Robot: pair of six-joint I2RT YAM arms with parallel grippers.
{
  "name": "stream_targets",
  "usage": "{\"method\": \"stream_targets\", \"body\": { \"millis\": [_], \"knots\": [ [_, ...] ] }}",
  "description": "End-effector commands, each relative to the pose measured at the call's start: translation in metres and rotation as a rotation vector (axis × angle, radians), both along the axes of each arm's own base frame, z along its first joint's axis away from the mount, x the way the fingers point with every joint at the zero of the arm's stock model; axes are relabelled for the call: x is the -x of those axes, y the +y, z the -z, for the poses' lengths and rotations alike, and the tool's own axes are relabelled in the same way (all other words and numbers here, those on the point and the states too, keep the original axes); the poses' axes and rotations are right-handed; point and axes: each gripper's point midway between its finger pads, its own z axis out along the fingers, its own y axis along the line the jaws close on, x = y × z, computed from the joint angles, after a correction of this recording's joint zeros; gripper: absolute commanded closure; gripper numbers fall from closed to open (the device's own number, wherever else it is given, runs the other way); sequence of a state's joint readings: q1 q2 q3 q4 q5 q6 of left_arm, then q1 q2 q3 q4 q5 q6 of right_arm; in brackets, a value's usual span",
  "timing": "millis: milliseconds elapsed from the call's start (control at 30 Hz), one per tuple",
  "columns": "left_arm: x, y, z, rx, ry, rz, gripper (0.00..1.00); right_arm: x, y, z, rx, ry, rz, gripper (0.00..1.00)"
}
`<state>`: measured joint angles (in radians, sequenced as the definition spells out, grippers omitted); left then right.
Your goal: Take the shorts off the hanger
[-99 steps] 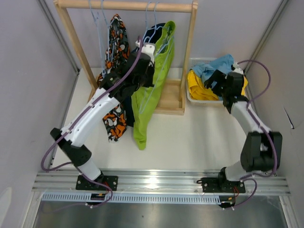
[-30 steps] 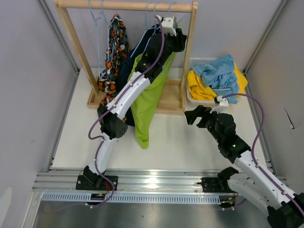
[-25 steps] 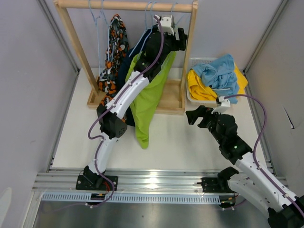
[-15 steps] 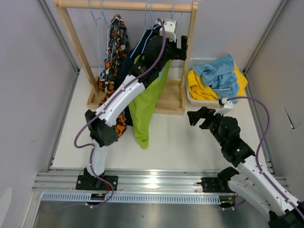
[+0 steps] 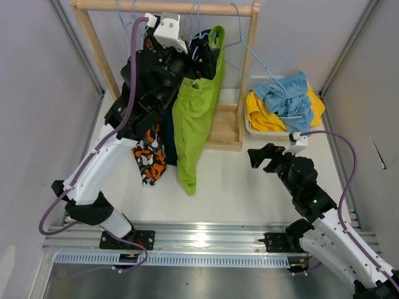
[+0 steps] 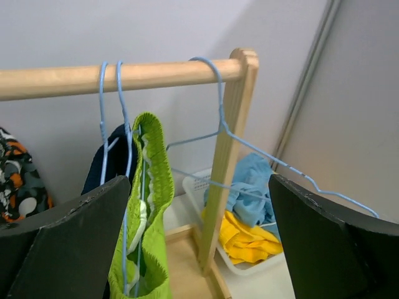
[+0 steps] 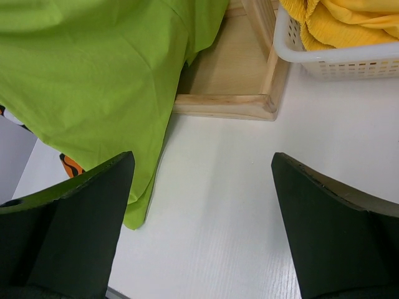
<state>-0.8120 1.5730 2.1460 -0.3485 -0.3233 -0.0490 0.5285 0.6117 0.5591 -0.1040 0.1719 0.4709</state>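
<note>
The lime green shorts (image 5: 196, 112) hang on a blue hanger from the wooden rail (image 5: 206, 8). Their long axis is vertical, with the waistband up at the rail and the legs pointing down to the table (image 5: 237, 180). The navy shorts (image 6: 118, 146) hang just behind them and the patterned shorts (image 5: 148, 159) hang further left. The yellow shorts (image 5: 260, 115) and light blue shorts (image 5: 287, 93) lie in the white basket (image 5: 262, 80). The left gripper (image 6: 199, 187) is level with the rail, jaws wide apart and holding nothing. The right gripper (image 7: 201, 162) hovers over the table, jaws likewise spread.

Hanging shorts (image 5: 194, 118) on rack (image 5: 223, 132), piled shorts (image 5: 283, 99) in basket (image 5: 260, 79) at right
</note>
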Motion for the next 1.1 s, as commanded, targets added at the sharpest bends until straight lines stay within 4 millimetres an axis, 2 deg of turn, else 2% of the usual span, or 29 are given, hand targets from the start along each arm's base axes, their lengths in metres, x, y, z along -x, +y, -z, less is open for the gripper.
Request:
{"method": "stream_targets", "body": {
  "millis": [0,133,333,600,667,767,800,933,1000,1067],
  "knots": [
    [-0.024,0.008,0.039,-0.124,0.073,-0.09,0.01,0.001,-0.001,-0.005,-0.017,-0.019,0.011,0.02],
    [-0.039,0.013,0.046,-0.141,0.091,-0.119,0.01,0.002,-0.003,-0.006,-0.012,-0.021,0.016,0.02],
    [-0.065,0.019,0.071,-0.205,0.131,-0.201,0.01,0.004,-0.008,-0.004,0.006,-0.021,0.028,0.02],
    [-0.075,0.028,0.089,-0.19,0.178,-0.217,0.04,0.005,-0.01,0.002,0.025,-0.012,0.031,0.02],
    [-0.077,0.029,0.096,-0.197,0.189,-0.215,0.08,0.004,-0.01,0.005,0.027,-0.008,0.032,0.02],
    [-0.077,0.029,0.1,-0.194,0.196,-0.202,0.18,0.003,-0.009,0.009,0.028,0.0,0.031,0.02],
    [-0.078,0.029,0.105,-0.197,0.207,-0.199,0.24,0.003,-0.008,0.009,0.028,0.0,0.03,0.01],
    [-0.08,0.028,0.117,-0.207,0.224,-0.194,0.36,0.002,-0.007,0.014,0.03,0.007,0.028,0.02],
    [-0.082,0.027,0.122,-0.21,0.229,-0.19,0.5,0.001,-0.008,0.017,0.034,0.015,0.031,0.02],
    [-0.085,0.028,0.124,-0.211,0.233,-0.193,0.59,0.001,-0.006,0.019,0.03,0.015,0.029,0.02]
  ]
}}
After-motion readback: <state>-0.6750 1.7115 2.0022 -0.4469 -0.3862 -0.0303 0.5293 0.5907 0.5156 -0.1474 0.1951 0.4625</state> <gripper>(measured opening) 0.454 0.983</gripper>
